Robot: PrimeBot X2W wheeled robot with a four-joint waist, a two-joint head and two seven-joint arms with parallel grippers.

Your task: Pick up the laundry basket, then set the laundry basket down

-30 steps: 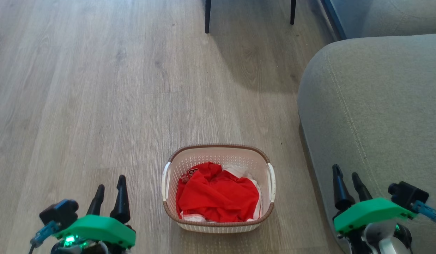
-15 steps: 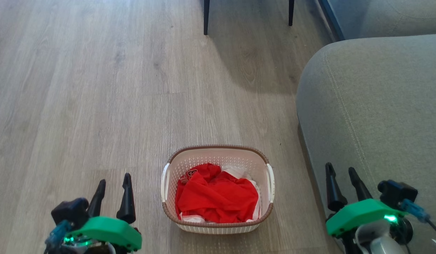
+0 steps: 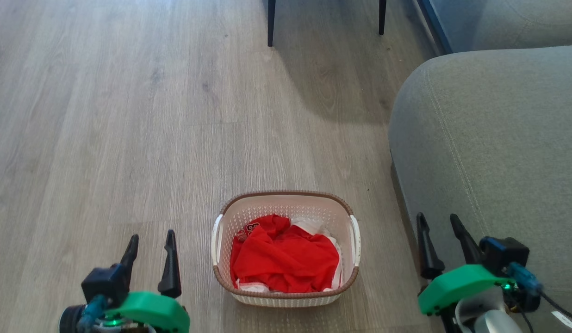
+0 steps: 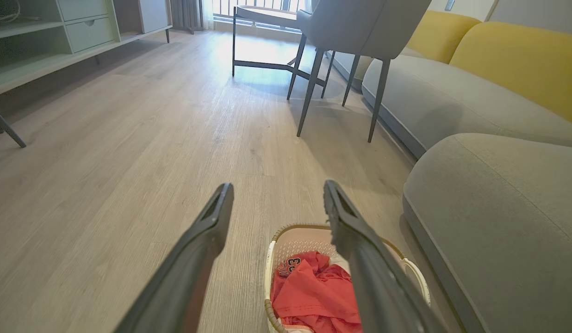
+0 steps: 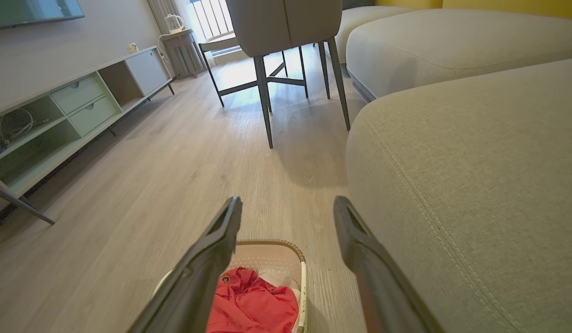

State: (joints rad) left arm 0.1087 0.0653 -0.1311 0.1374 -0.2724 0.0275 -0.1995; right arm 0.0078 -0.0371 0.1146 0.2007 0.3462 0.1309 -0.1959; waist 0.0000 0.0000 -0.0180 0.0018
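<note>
Cream-white perforated plastic laundry basket with brown rim sits on wood floor, lower centre, between left gripper and right gripper; both spread, empty, well apart from handles.

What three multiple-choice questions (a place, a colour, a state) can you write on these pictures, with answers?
1. Where does the cream-white perforated plastic laundry basket stand? A on the sofa; B on the wooden floor; C on a chair.
2. What colour is the big crumpled cloth inside it? A blue; B red; C green.
3. How are the left claw and the right claw? A both open, empty; B both shut on handles; C one holding cloth.
Answers: 1 B, floorboards surround it; 2 B, it shows red; 3 A, both stand spread, clear of the basket.
</note>
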